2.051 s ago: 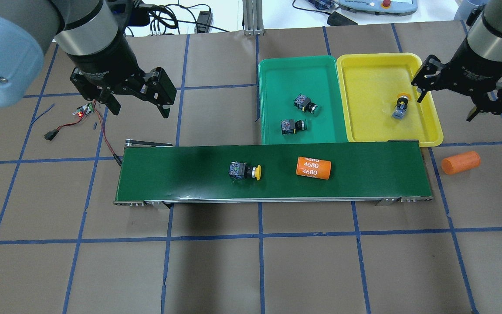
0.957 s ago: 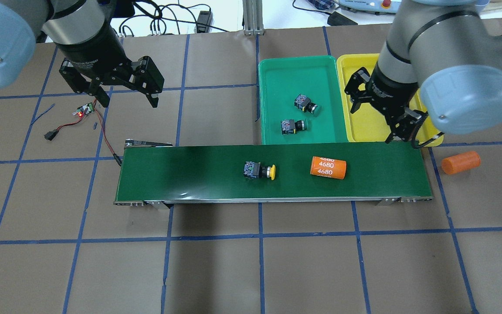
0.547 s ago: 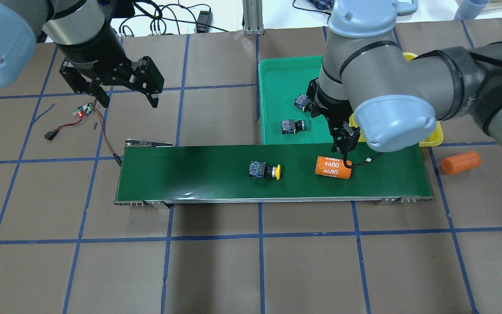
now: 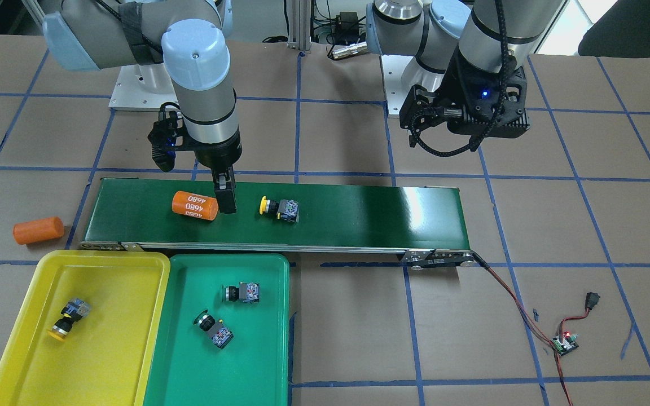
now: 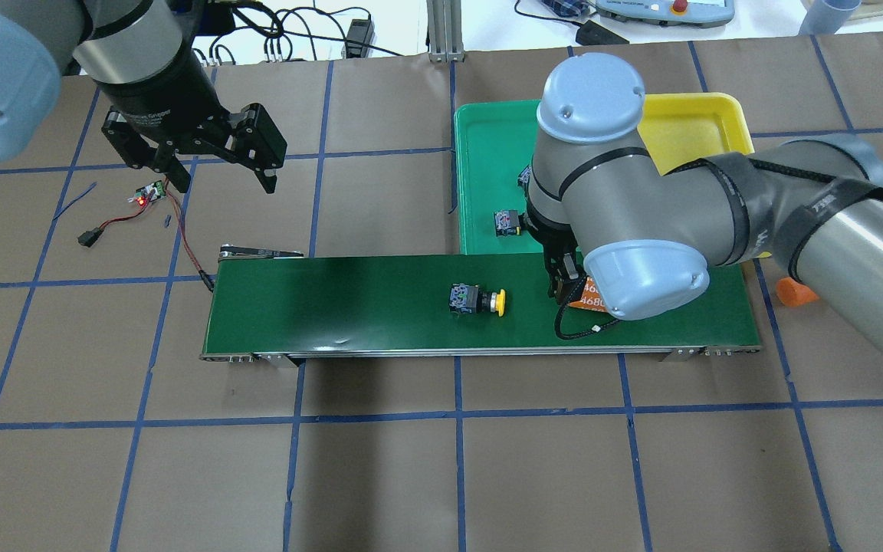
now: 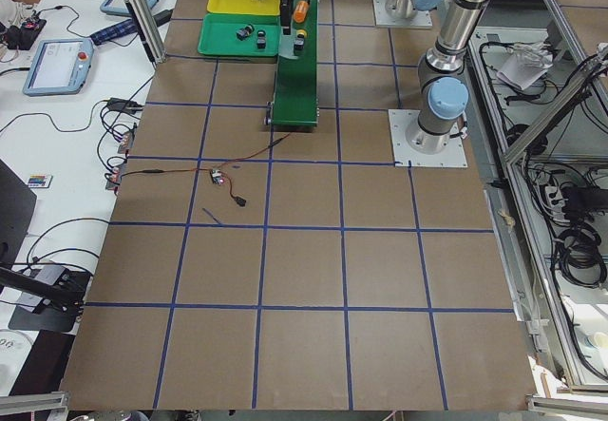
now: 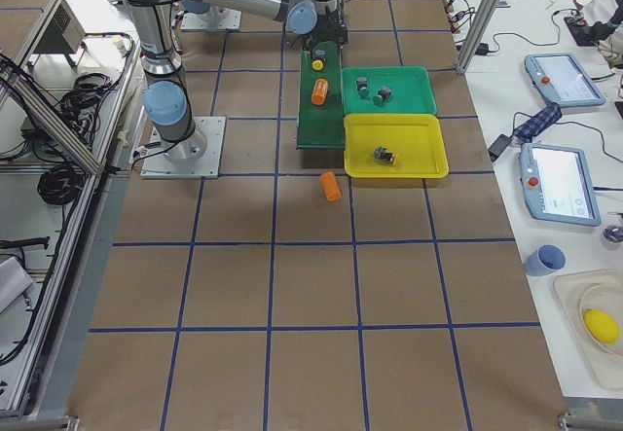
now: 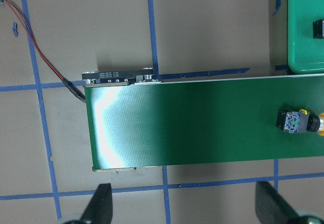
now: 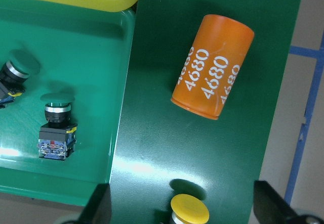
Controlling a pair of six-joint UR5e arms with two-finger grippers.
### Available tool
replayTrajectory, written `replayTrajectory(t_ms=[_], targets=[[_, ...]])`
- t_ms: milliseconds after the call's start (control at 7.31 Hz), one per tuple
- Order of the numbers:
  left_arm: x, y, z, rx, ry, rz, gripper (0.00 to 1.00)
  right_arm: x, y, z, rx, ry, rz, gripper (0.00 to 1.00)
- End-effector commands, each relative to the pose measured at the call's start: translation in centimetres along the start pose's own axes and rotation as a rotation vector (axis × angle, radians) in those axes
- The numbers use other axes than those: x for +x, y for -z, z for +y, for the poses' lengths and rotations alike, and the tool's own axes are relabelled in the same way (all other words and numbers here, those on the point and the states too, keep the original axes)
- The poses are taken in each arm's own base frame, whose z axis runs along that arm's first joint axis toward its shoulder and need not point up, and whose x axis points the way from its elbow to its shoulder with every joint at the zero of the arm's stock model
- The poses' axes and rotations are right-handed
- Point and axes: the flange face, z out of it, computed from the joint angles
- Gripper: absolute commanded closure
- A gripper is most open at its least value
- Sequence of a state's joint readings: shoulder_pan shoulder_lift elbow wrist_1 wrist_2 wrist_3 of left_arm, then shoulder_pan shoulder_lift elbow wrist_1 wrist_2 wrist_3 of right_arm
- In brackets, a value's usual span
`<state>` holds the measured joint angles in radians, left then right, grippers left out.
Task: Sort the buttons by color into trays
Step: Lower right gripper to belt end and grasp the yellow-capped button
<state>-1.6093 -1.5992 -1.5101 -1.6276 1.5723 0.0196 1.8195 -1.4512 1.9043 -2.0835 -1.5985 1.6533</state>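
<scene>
One yellow button lies on its side on the dark-green conveyor belt; it also shows in the front view and the left wrist view. Two green buttons lie in the green tray. The other yellow button lies in the yellow tray. My right gripper is open and empty over the belt, between the yellow button and the "4680" cylinder. My left gripper is open and empty, above the belt's left part.
A second orange cylinder lies on the table off the belt's end, beside the yellow tray. A small circuit board with red and black wires lies on the table off the belt's left end. My right arm hides part of both trays in the overhead view.
My right arm swung from beyond the yellow tray across both trays to the belt. The yellow button and the "4680" cylinder rode rightward on the belt. My left gripper barely moved.
</scene>
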Motion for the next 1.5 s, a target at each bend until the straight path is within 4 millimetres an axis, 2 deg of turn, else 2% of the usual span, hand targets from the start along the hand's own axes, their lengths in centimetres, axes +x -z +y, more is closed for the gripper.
replayTrajectory(t_ms=[0, 137, 273, 547, 957, 1367], targets=[[0.1, 0.0, 0.2, 0.000, -0.003, -0.002, 0.00, 1.3, -1.7, 0.8, -0.004, -0.018, -0.017, 0.00], [0.1, -0.1, 0.3, -0.002, -0.003, 0.000, 0.00, 1.4, -2.1, 2.0, -0.032, -0.022, -0.017, 0.00], [0.1, -0.2, 0.1, -0.003, -0.011, 0.008, 0.00, 0.5, -3.1, 2.6, -0.044, -0.030, -0.054, 0.00], [0.1, -0.2, 0.1, -0.003, -0.012, 0.008, 0.00, 0.4, -5.0, 4.4, -0.041, -0.031, -0.048, 0.00], [0.1, 0.1, 0.3, 0.002, -0.014, 0.009, 0.00, -0.1, -6.8, 4.6, -0.041, -0.050, -0.017, 0.00], [-0.1, 0.3, 0.2, 0.006, -0.013, 0.008, 0.00, -0.1, -7.1, 4.5, -0.035, -0.041, -0.012, 0.00]])
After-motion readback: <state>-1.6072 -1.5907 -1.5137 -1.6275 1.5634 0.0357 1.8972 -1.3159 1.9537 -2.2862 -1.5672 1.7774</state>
